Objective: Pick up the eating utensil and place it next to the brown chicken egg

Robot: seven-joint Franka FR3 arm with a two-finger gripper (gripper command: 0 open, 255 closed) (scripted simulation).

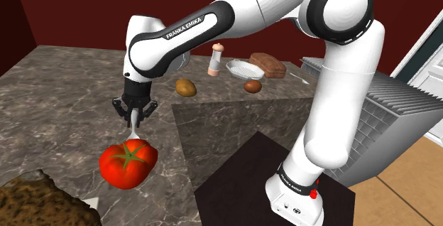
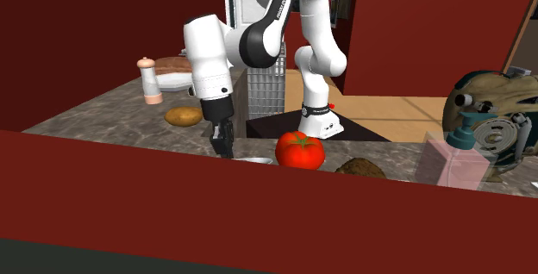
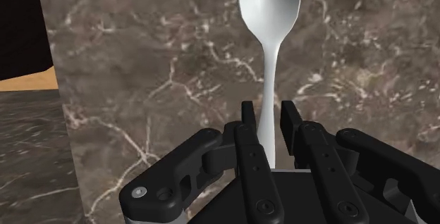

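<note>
Here, just behind the red tomato (image 1: 128, 162), the gripper (image 1: 135, 118) has its fingers either side of the handle of a silver spoon (image 3: 269, 18) lying flat on the marble counter (image 1: 64, 82). Farther right, well apart, lies the brown egg (image 1: 253, 86).

A dark, marble-veined bench (image 1: 64, 82) is spreading across the shoulder view, and a deep red wall (image 1: 106, 11) is rising right behind it. Over at that view's right, a tan floor (image 1: 405, 189) is showing, and white framing (image 1: 429, 43), door or window, is standing beyond a grey ribbed unit (image 1: 397, 111). In the second exterior view, a low red wall (image 2: 172, 212) is cutting across the foreground while another red wall (image 2: 431, 31) is closing off the right. Light is falling evenly, with soft shadows.
</note>
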